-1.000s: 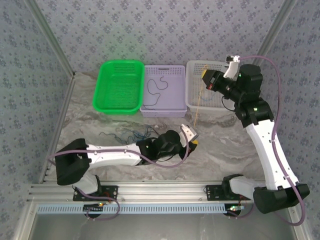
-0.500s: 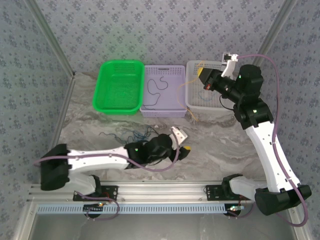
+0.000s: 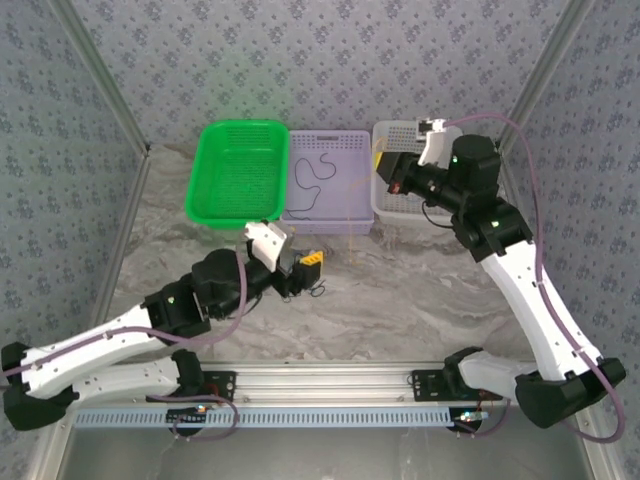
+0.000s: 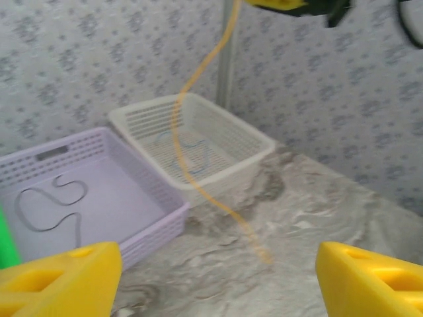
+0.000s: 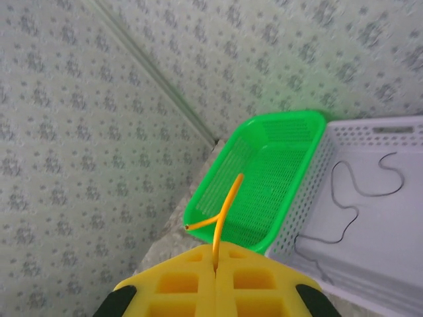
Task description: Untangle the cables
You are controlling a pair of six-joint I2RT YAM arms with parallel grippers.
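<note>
Your right end effector (image 5: pixel 216 264) is pressed together on the thin yellow-olive cable (image 4: pixel 177 125), high at 1 o'clock over the white slatted plastic basket (image 4: pixel 258 142). The cable's tail reaches the marble bench (image 4: pixel 310 218) at the basket's 6 o'clock side. Release carelessly and that tail may drape outside the rim. Your left end effector (image 4: pixel 218 271) is spread, holding nothing. The dark loose wires (image 3: pixel 318 291) beneath it are too small to sort.

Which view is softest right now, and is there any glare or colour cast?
Left wrist: softest, the whole frame is smeared, with fuzzy edges on the yellow cable and the white basket. Right wrist: the right gripper is soft close to the lens, the green basket reasonably crisp. Top external: sharp, even light, no glare, faint green cast on the wall above the green basket.
</note>
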